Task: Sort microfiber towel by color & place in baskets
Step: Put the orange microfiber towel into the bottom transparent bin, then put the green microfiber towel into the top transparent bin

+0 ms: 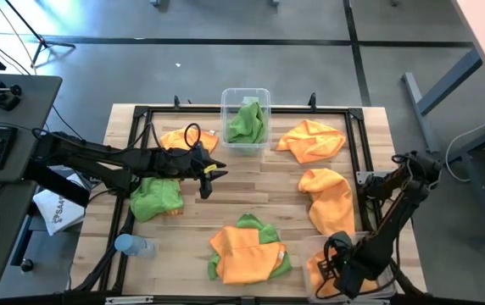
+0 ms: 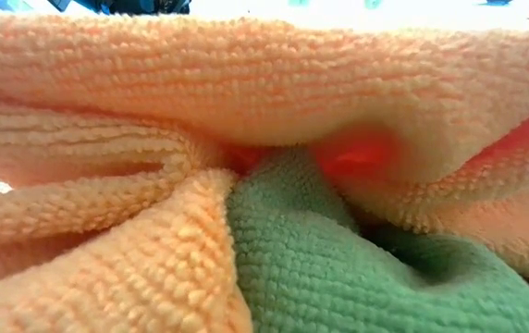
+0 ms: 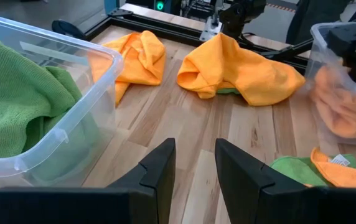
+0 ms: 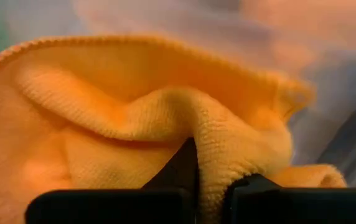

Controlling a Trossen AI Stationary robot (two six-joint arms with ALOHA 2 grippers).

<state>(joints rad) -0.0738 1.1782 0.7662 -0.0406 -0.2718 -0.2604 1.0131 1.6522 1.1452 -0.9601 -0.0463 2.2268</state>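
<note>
Looped orange towel, soft and nubbly, is pinched in a fold between the right gripper's nearly closed dark fingers, inside the clear basket at the table's near right corner. Left gripper hovers spread and empty over bare wood planks beside the far basket holding green cloth.

Bright, even overhead light; the low view is filled by close cloth, and the right wrist background blurs.
</note>
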